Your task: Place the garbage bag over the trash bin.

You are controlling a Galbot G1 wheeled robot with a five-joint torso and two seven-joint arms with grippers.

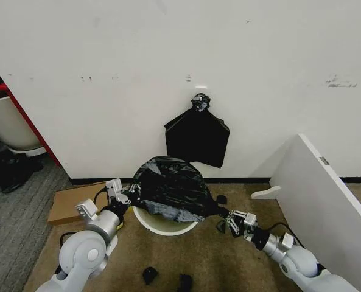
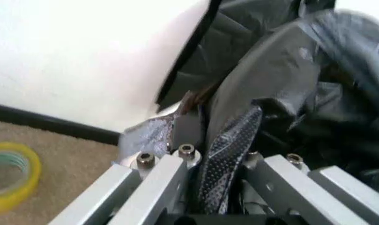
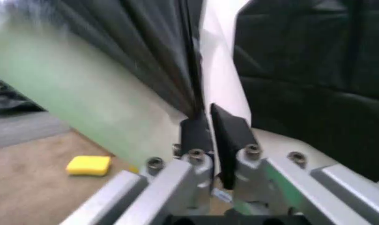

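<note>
The trash bin [image 1: 165,227] stands on the brown carpet [image 1: 198,267] near the white wall [image 1: 168,61], and the garbage bag [image 1: 168,185] lies draped over its top, covering most of the opening so that only part of the inside can be seen. The bin's pale front rim and part of its inside show below the plastic in the head view. The bag is glossy black, crinkled and loose, bunched into folds that catch grey highlights, and it hangs lower on the bin's right side than on its left.

The left claw [image 1: 124,198] is at the bin's left edge; in the left wrist view its fingers [image 2: 230,145] are pinched narrow on a fold of the bag. The right claw [image 1: 224,222] is at the bin's right, low beside the wall of the bin, and its dark fingers [image 3: 230,129] are nearly together, gripping a thin edge of the black plastic.

A flat black bag bundle [image 1: 196,137] hangs on the wall above the bin. A yellow tape roll [image 2: 7,176] lies on the carpet.
</note>
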